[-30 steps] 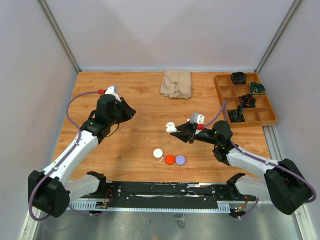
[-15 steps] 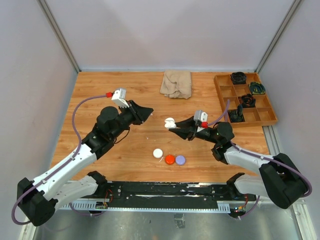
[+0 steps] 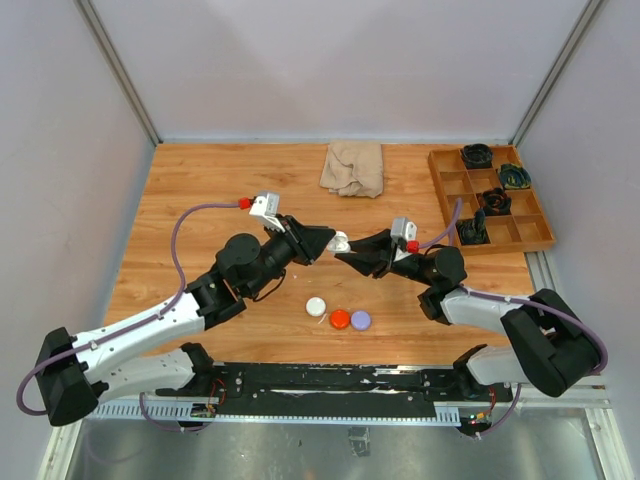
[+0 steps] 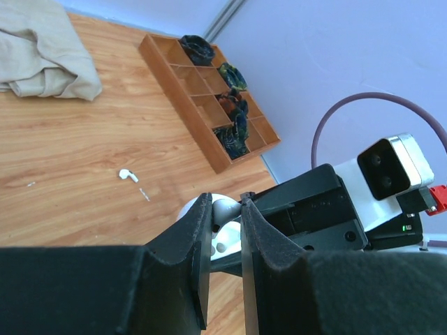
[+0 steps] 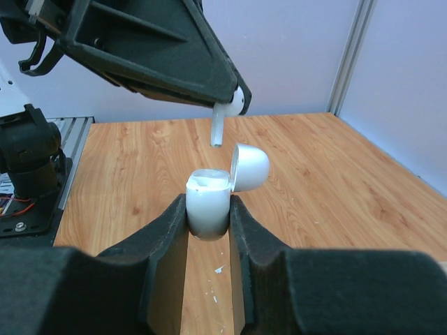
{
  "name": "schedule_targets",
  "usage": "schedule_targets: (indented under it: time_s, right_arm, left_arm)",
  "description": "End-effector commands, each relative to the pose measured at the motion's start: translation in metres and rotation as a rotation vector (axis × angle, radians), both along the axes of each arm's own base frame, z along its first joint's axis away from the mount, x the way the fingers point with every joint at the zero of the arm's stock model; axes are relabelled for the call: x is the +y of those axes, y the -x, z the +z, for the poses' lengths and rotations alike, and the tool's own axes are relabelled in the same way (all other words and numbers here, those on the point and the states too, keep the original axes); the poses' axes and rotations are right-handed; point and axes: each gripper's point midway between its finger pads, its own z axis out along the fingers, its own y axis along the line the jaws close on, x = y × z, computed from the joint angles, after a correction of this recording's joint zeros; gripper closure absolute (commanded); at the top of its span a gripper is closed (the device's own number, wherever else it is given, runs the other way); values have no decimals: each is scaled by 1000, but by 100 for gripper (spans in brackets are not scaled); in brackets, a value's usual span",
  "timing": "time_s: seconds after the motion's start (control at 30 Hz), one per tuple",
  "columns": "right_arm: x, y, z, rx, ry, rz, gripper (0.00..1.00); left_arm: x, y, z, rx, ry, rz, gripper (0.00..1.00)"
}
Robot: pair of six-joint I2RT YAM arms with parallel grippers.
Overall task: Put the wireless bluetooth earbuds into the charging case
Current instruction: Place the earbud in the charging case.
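L tool (image 4: 225, 206) is pinched narrow on a white earbud (image 5: 225, 110), stem down, just above the open case (image 5: 208, 206) at mid-frame in the right wrist view. R tool (image 5: 209, 213) clamps the case, lid tipped back. Bud not seated yet, I reckon. Second bud (image 4: 127, 175) lies on the worktop (image 4: 84, 153), right of centre, left to do.

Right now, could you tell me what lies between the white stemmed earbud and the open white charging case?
Nothing: the right wrist view shows a bare gap between the white stemmed earbud and the open white charging case.
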Motion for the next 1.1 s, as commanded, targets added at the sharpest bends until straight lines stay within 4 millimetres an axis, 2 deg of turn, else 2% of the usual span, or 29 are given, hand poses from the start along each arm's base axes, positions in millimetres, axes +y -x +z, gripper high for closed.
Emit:
schedule_targets:
  time_s: [0.0, 0.5, 0.73, 1.07]
  right_arm:
    - [1, 8, 24, -84, -61, 16, 88]
    - [-2, 8, 28, -94, -71, 2, 89]
    - [-3, 10, 32, -105, -79, 2, 89]
    - [-4, 11, 34, -111, -82, -2, 89]
  left_arm:
    - [-4, -2, 19, -59, 39, 36, 88]
    - [-20, 7, 9, -74, -1, 22, 88]
    - [-18, 6, -2, -71, -36, 53, 88]
    - [-18, 11, -5, -87, -65, 47, 86]
